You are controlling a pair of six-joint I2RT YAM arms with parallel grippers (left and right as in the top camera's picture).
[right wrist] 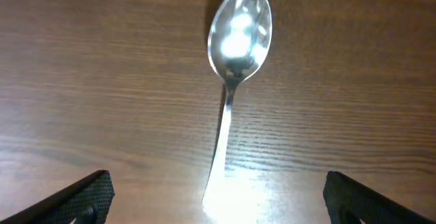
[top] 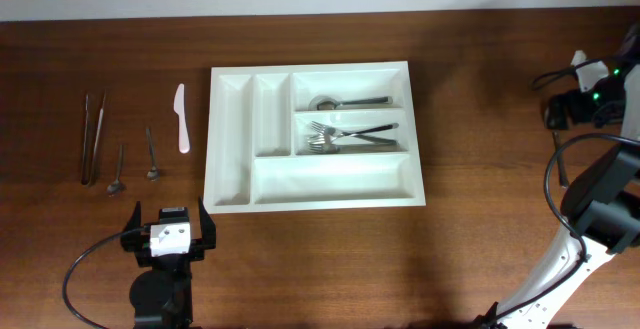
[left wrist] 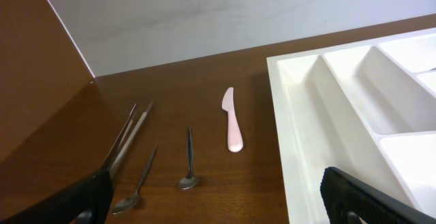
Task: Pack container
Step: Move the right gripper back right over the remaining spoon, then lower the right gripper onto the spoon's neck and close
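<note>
Spread right claw (right wrist: 218,200) over spoon (right wrist: 237,37), probably steel

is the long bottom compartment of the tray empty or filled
Empty: the bottom compartment of the container shows only bare white floor; the cutlery lies in the two compartments above.

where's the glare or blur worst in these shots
Right wrist: the spoon has blown-out glare on its bowl and lower handle, and the wood around it looks soft. Left wrist: even light, no glare, tray sharp. Overhead: even light, with a dimmer patch of table right of the tray.
</note>
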